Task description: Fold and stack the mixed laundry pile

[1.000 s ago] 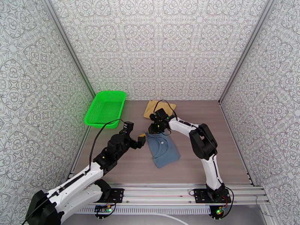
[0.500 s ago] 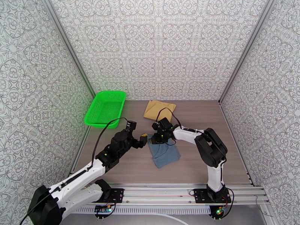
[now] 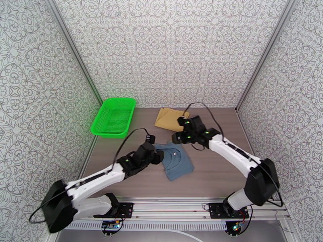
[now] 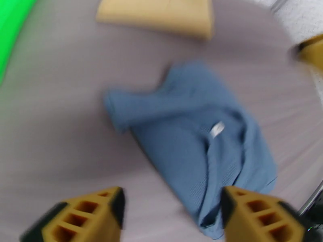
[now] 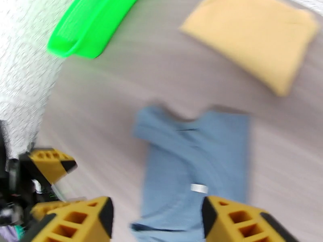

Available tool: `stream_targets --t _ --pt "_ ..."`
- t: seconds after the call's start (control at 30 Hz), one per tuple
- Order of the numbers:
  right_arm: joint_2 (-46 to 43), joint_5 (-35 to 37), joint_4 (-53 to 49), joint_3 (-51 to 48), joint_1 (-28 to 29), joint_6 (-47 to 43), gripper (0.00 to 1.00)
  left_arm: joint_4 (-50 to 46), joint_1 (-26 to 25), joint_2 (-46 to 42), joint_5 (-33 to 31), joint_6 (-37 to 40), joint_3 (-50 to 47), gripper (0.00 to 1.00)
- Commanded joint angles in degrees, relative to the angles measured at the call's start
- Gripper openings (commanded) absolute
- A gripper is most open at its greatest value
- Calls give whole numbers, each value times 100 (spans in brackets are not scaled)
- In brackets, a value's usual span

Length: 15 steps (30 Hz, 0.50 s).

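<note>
Ok, both sets of jaws are open. On the left gripper (image 4: 171, 216) the fingers (image 4: 80, 214) are spread with nothing between them. It sits at the left edge of the blue-grey tank top (image 3: 176, 160). The wrist view is motion-blurred, so I can't tell whether it touches the fabric. The right gripper (image 5: 157, 220) is likewise spread and empty, over the tank top's far edge, between it and the mustard cloth (image 3: 169, 119). The tank top lies mid-table (image 3: 226, 170), rumpled and partly doubled over itself, with a small white label facing up. The mustard cloth is folded flat at the far side near the back wall, apart from the tank top, so nothing is stacked yet. The green basket (image 3: 114, 117) sits in the far left corner.
</note>
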Motion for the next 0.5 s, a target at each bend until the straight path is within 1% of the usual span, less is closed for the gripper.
stream_targets --t 0.0,0.07,0.13,0.23,0.37,0.47 --pt "312 75 -382 -669 -318 -224 67 -342 1 742 366 -955 414 46" --pt "416 -4 -140 -955 -387 -195 67 -221 19 1105 474 -1130 535 46" --pt "531 -98 98 -1217 -395 -120 67 43 75 1387 652 -1217 584 48" --pt "659 -357 539 -1606 -388 87 63 383 194 1806 981 -1298 677 51" --pt "724 -713 1185 -2195 -389 438 48 616 360 2253 1151 -1310 738 51" --pt "690 -896 1659 -2629 -392 766 41 900 479 2481 1248 -1136 757 51"
